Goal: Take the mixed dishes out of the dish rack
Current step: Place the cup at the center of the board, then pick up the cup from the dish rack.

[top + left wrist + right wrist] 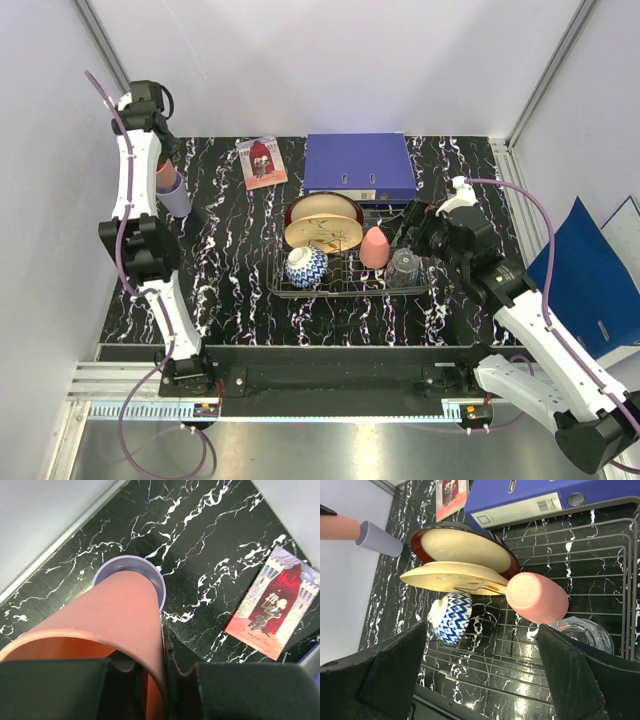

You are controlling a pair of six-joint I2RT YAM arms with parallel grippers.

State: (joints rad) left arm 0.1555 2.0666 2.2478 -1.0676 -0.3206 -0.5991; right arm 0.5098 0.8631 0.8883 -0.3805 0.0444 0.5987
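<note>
My left gripper [158, 152] [167, 667] is shut on the wall of a pink cup [120, 615], one finger inside and one outside. The cup's base is just above the mouth of a lilac cup [156, 577] [177, 198] on the far-left table. The dish rack [350, 285] holds a red-rimmed cream bowl [322, 208], a cream painted plate [320, 236], a blue-white bowl [306, 267], another pink cup [374, 248] and a clear glass [405, 265]. My right gripper [415, 232] [485, 680] is open and empty above the rack's right side, short of the pink cup [537, 598] and glass [582, 635].
A blue binder [358, 164] lies just behind the rack. A small picture card [261, 161] [272, 605] lies on the table at the back. White walls close in on the left, back and right. A blue folder [590, 270] lies outside the right wall.
</note>
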